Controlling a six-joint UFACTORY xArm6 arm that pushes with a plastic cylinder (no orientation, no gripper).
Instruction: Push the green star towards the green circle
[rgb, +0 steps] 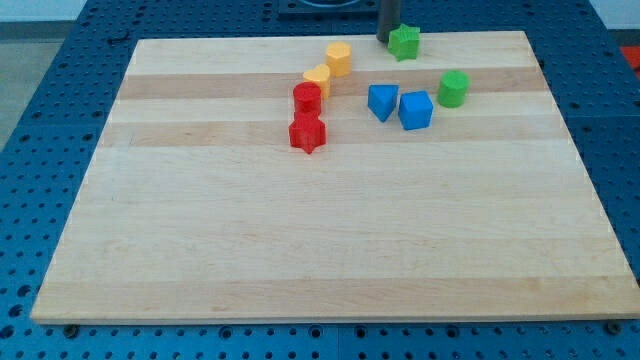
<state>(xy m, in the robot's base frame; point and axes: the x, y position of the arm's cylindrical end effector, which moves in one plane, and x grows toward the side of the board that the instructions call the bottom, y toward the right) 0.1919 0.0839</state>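
The green star lies near the board's top edge, right of centre. The green circle stands below it and to its right, apart from it. My tip is the lower end of the dark rod at the view's top; it sits just left of the green star, touching or almost touching it.
The wooden board rests on a blue perforated table. Two blue blocks lie left of the green circle. Two yellow blocks and two red blocks form a diagonal line further left.
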